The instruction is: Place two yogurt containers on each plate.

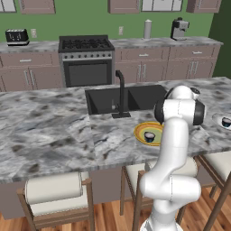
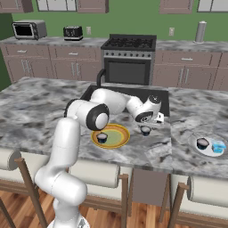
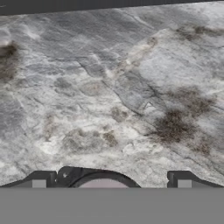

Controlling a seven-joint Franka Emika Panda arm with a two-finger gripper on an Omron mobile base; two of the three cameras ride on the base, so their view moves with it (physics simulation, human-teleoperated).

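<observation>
Green wall (image 1: 90, 20) backing brown cabinets (image 1: 27, 72) and stove (image 1: 86, 61); marble island (image 1: 45, 131) sitting over wood floor (image 1: 108, 219); stools (image 1: 56, 196) standing alongside.

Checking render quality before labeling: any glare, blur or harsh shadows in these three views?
Left base view: flat, even light, no glare, and the yellow plate casts hardly any shadow. Right base view: equally even and sharp enough, though the yogurt cup by the claw is tiny. Hand view: the marble counter looks soft and smeared, with no hard shadows.
</observation>
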